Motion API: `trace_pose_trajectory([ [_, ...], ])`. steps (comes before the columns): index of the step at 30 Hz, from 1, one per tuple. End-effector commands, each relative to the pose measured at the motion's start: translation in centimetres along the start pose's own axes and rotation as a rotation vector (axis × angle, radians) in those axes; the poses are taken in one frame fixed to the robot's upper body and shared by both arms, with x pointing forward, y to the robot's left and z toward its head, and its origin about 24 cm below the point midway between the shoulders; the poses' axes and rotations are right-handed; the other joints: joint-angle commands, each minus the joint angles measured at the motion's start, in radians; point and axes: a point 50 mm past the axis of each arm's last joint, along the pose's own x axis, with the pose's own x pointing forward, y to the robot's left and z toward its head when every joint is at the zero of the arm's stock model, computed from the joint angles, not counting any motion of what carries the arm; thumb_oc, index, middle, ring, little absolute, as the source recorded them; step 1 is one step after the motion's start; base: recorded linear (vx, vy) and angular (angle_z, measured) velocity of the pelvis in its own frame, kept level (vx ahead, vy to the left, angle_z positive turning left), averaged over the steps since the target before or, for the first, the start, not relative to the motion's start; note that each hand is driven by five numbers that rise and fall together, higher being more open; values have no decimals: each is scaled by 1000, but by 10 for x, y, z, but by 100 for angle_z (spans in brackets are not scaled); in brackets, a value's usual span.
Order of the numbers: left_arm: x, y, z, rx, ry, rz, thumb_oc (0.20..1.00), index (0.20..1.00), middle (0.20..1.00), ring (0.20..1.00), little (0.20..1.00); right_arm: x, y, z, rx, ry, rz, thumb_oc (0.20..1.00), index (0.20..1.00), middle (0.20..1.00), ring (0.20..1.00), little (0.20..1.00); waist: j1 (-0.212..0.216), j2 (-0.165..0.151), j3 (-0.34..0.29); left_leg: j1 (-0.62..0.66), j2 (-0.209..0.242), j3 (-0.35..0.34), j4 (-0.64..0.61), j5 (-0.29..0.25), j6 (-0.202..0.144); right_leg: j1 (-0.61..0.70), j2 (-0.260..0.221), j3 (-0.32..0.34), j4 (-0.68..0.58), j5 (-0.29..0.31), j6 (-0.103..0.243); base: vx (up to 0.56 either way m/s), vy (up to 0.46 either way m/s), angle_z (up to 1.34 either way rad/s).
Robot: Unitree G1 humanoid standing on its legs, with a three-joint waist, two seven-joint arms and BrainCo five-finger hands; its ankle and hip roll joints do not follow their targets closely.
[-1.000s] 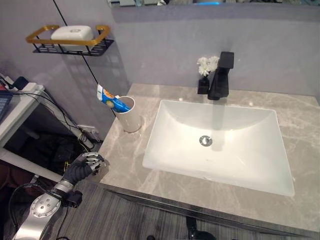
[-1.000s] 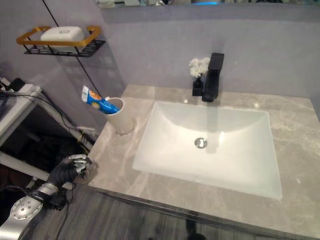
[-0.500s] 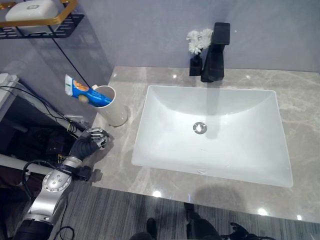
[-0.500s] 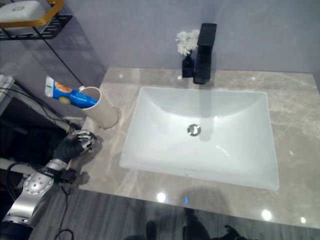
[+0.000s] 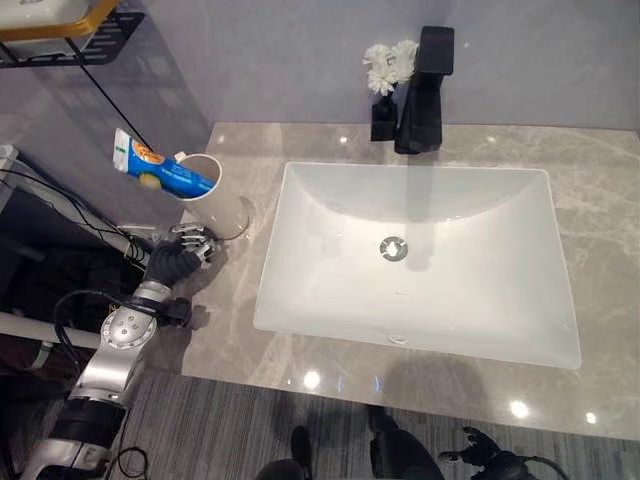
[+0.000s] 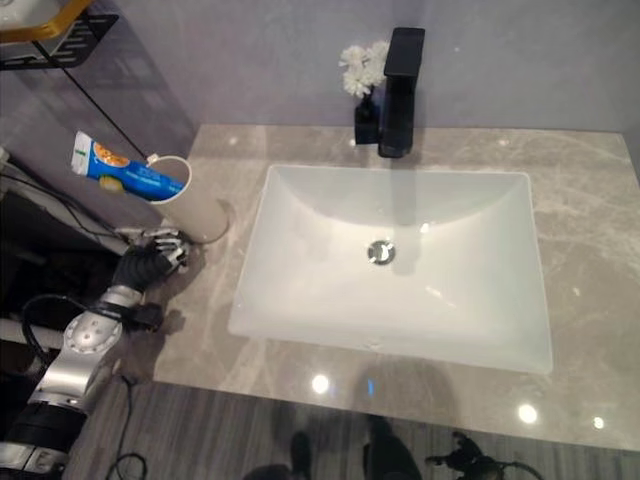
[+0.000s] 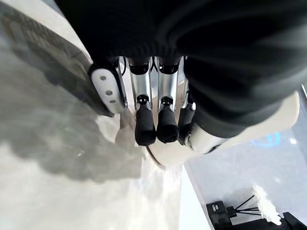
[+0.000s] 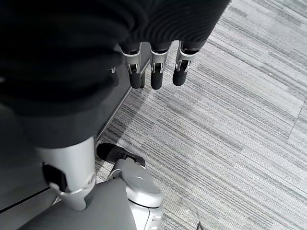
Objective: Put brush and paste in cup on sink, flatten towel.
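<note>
My left hand's (image 5: 178,258) silver fingers with dark tips (image 7: 145,132) are curled nearly shut, not wrapped round anything, and they sit just above the grey marble counter (image 5: 230,300) right beside the foot of the white round cup (image 5: 215,205). A second ago this hand was at about the same height, off the near left corner of the counter, so I have brought it across toward the cup; my head camera has also tipped down, so the whole sink looks shifted, but the things on it have not moved. The blue and white tube of paste (image 5: 150,170) is already in the cup, leaning out over its left rim. I cannot make out a brush for sure; a small white tip shows at the cup's rim but it is too tiny to tell. I see no towel on the counter either. The white basin (image 5: 420,260) with its black tap (image 5: 425,90) and the little white flowers (image 5: 385,62) sits to the right, well apart from my hand. My right hand (image 8: 153,67) hangs down over the grey striped floor (image 8: 230,120), fingers straight and empty. I think the cup part is still going on, and next I must push the cup along the counter
</note>
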Motion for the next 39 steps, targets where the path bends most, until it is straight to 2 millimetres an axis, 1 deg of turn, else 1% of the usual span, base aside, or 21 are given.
trace_pose_trajectory([
  [1,-1,-10,-20,14,88,-5,200,200,200,200,200,1,-1,3,9,-4,-22,1000,1000,1000,1000,1000,-38,-20,9,40,-75,60,7,9,17,-29,10,-37,166,-134,35,0,0,0],
  [5,8,-15,-18,5,77,16,200,200,200,200,200,1,2,8,14,-21,-16,1000,1000,1000,1000,1000,-49,-21,14,37,-72,69,7,7,15,-37,17,-33,164,-135,32,0,0,0],
  [7,10,-16,-17,5,76,19,200,200,200,200,200,1,3,8,12,-19,-14,1000,1000,1000,1000,1000,-50,-20,14,36,-72,71,7,7,15,-38,19,-32,164,-135,31,10,-2,-5],
  [8,15,-17,-14,18,63,30,200,200,200,200,200,1,3,6,5,-14,-14,1000,1000,1000,1000,1000,-56,-20,14,35,-71,74,7,6,14,-42,21,-29,167,-137,30,15,0,-6],
  [15,28,-21,-13,34,63,71,200,200,200,200,200,1,3,5,0,-7,-20,1000,1000,1000,1000,1000,-71,-18,13,39,-70,86,7,1,14,-54,29,-19,173,-142,27,7,3,-2],
  [18,30,-21,-11,37,55,82,200,200,200,200,200,1,3,5,-1,-8,-21,1000,1000,1000,1000,1000,-75,-17,13,39,-71,91,7,-2,14,-55,31,-16,173,-143,27,10,10,-16],
  [19,36,-24,-9,0,49,108,200,200,200,200,200,2,4,7,-1,-11,-23,1000,1000,1000,1000,1000,-78,-15,13,37,-72,95,7,-3,15,-61,33,-13,176,-142,27,-3,0,-9],
  [20,38,-25,-7,1,42,107,200,200,200,200,200,2,4,8,0,-13,-23,1000,1000,1000,1000,1000,-79,-14,14,37,-72,96,7,-3,15,-62,34,-11,177,-142,27,1,-1,-8],
  [24,43,-29,-2,-8,22,112,200,200,200,200,200,2,6,11,-4,-21,-22,1000,1000,1000,1000,1000,-86,-11,16,37,-73,103,7,-6,16,-66,36,-6,175,-141,28,1,8,-6],
  [30,50,-28,2,-10,13,160,200,200,200,200,200,2,9,16,-12,-37,-16,1000,1000,1000,1000,1000,-93,-9,16,36,-72,111,7,-8,16,-73,44,1,176,-141,27,1,2,-6],
  [35,50,-27,6,-22,-8,184,200,200,200,200,200,3,8,17,-11,-38,-22,1000,1000,1000,1000,1000,-91,-7,16,32,-70,111,7,-9,14,-79,43,-1,177,-142,26,-5,-6,-5],
  [39,42,-24,5,-30,-14,182,200,200,200,200,200,3,7,16,-5,-31,-25,1000,1000,1000,1000,1000,-83,-4,15,32,-69,108,7,-8,14,-77,43,-3,173,-141,25,0,0,0],
])
